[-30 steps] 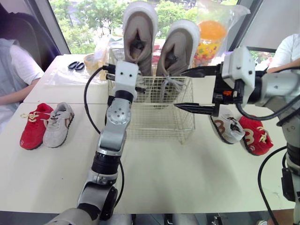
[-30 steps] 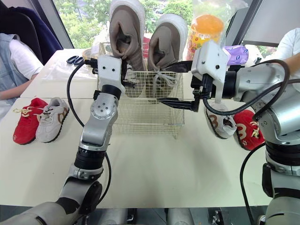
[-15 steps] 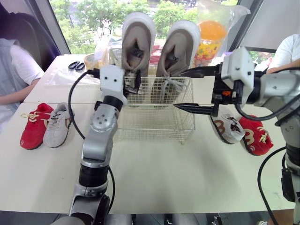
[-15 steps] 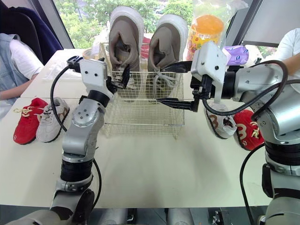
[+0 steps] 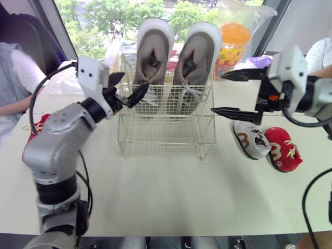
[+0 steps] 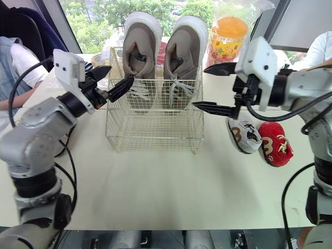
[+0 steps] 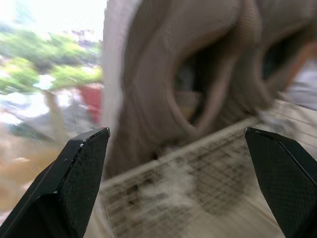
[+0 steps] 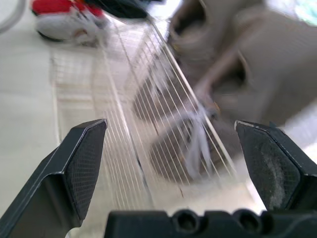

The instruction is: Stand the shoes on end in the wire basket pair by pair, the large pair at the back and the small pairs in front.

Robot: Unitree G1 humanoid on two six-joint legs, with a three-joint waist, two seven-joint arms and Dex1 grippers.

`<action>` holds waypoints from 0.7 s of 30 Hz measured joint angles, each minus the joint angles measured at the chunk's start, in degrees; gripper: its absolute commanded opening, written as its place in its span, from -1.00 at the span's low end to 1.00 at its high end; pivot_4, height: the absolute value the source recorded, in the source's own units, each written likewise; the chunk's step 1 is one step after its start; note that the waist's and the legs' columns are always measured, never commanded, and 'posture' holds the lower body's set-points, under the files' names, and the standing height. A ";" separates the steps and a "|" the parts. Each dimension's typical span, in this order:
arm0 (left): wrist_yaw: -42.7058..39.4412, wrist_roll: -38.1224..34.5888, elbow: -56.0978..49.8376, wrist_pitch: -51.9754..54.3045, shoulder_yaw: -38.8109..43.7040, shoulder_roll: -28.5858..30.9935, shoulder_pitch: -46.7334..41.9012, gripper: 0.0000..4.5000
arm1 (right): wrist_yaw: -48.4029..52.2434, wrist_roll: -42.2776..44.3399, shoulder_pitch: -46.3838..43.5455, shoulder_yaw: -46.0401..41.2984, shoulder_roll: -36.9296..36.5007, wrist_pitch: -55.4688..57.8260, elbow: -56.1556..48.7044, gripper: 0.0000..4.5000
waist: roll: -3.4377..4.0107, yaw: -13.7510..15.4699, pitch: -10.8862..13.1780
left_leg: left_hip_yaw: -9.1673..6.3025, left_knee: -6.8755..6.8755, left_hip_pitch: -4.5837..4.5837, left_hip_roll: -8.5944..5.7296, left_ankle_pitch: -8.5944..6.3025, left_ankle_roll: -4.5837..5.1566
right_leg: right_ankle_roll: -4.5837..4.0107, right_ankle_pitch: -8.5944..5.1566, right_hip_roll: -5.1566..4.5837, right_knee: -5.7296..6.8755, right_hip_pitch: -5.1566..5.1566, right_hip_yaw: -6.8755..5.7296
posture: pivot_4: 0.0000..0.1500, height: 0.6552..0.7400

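As they flank the wire basket point(image 5: 166, 136), left fingers point(image 5: 136, 95) and right fingers point(image 5: 228, 111) gape wide, empty.

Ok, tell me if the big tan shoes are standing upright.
Upright: both tan shoes stand on end at the back of the wire basket, rising above its rim.

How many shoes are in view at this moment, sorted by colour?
Large beige shoes: 2
Small red shoes: 2
Small grey-white shoes: 2
Total: 6
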 measured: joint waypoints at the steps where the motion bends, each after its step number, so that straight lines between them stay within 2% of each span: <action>1: -1.05 -2.22 0.44 1.24 1.04 1.28 -1.02 0.99 | -0.22 -0.04 0.53 -0.58 -0.37 0.32 0.20 1.00 | 0.00 -0.04 0.00 | -0.01 0.00 0.02 0.00 0.00 0.00 | 0.00 0.00 0.00 0.00 0.00 0.00 | 1.00 1.00; 4: -8.00 -11.14 3.78 5.40 2.35 7.17 -3.60 0.99 | -3.23 -1.36 5.31 -3.50 -2.17 2.01 0.45 1.00 | 0.01 -0.08 -0.01 | 0.00 -0.02 0.02 0.00 0.00 0.00 | 0.00 -0.01 0.01 0.00 0.01 0.00 | 1.00 1.00; 7: -14.15 -15.73 4.97 6.29 1.47 10.78 -3.34 0.99 | -7.98 -3.14 9.70 -4.87 -2.17 6.09 1.52 1.00 | 0.01 -0.08 -0.01 | 0.04 -0.02 0.02 0.00 0.01 -0.02 | -0.07 -0.05 0.01 0.00 0.01 0.03 | 1.00 1.00; 11: -21.43 -15.61 4.78 2.16 -3.88 13.89 -1.07 0.99 | -18.40 -7.89 15.94 -5.66 -0.22 12.25 2.69 1.00 | 0.01 0.09 -0.03 | 0.05 -0.03 0.04 0.00 0.01 -0.03 | -0.20 -0.12 0.01 0.00 0.01 0.05 | 1.00 1.00; 15: -24.09 -14.04 5.85 -1.30 -7.74 14.05 -0.55 0.99 | -23.99 -9.92 21.99 -4.16 4.27 16.80 3.02 1.00 | 0.00 0.02 -0.03 | 0.06 -0.02 0.01 -0.01 0.02 -0.03 | -0.20 -0.12 0.01 -0.01 0.00 0.08 | 1.00 1.00; 21: -25.51 -11.89 6.21 -4.87 -10.15 14.37 0.07 0.99 | -29.62 -11.70 22.20 -3.41 7.96 19.59 6.22 1.00 | 0.03 -0.37 -0.02 | 0.08 -0.04 0.02 -0.01 0.01 -0.02 | -0.19 -0.12 0.04 0.00 -0.04 0.13 | 1.00 1.00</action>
